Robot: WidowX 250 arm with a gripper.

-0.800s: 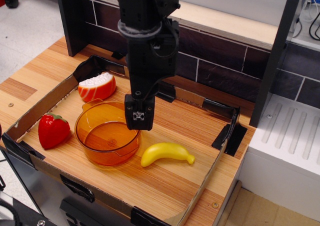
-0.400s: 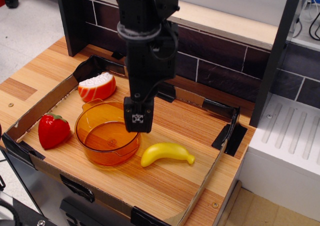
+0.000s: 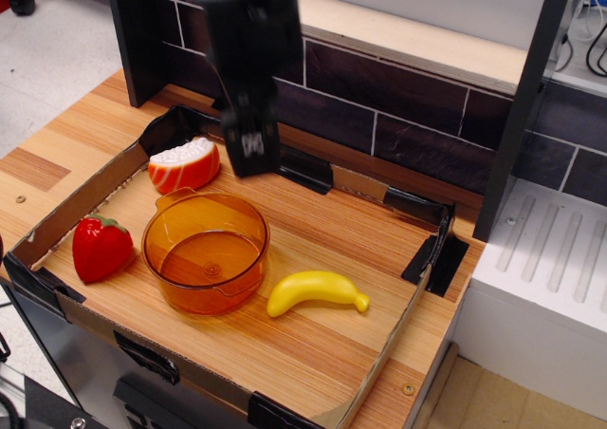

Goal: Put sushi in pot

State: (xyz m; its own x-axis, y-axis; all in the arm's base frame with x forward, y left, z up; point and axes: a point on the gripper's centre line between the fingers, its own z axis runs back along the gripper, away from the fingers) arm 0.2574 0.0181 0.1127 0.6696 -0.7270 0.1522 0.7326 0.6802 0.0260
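The sushi (image 3: 184, 165), orange with white stripes and a bumpy white rice side, lies at the back left of the cardboard tray. The translucent orange pot (image 3: 205, 251) stands empty just in front of it. My black gripper (image 3: 250, 159) hangs above the tray just right of the sushi and behind the pot, blurred by motion. Its fingers look pressed together with nothing between them.
A red strawberry (image 3: 101, 249) lies left of the pot and a yellow banana (image 3: 316, 292) lies to its right. The low cardboard tray wall (image 3: 81, 199) rings the wooden board. A dark brick-pattern back wall (image 3: 398, 106) stands behind.
My gripper has moved up and back to the left, from over the pot's right rim to beside the sushi. The objects have not moved.
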